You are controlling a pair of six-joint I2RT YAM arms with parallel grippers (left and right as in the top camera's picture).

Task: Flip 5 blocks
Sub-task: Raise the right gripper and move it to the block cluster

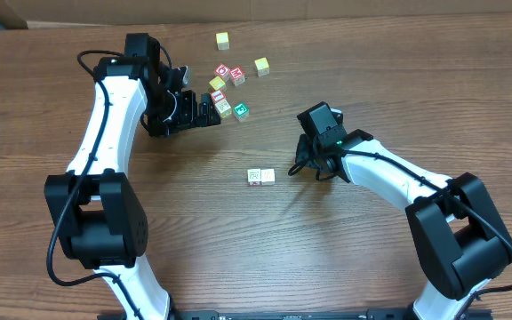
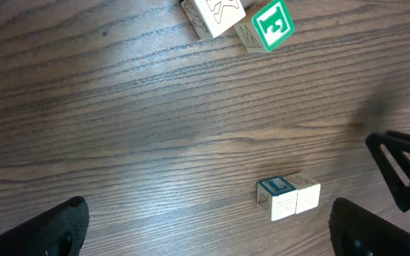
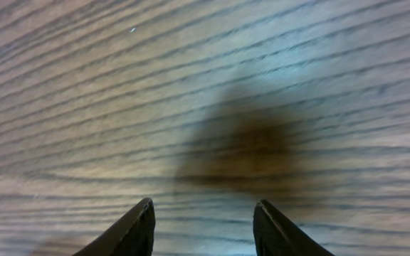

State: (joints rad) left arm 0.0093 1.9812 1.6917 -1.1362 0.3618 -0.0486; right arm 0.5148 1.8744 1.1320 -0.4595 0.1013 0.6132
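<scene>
Hanging open and empty over the bare desk (image 3: 205,71), the right end effector (image 3: 203,217) has the two touching blocks (image 1: 260,176) just beside it, on the side facing the wide-open left end effector (image 1: 215,110), which stands farther from them.

Yel. cubes (image 1: 261,66), red cubes (image 1: 237,77), wood tbl (image 1: 238,249)

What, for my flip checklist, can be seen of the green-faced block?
The green-faced block is a small wooden cube: top face green with a white letter, sides pale wood with faint line prints. It rests flat on the wooden table, turned askew, apparently touching a pale printed block beside it. Nothing grips it.
</scene>
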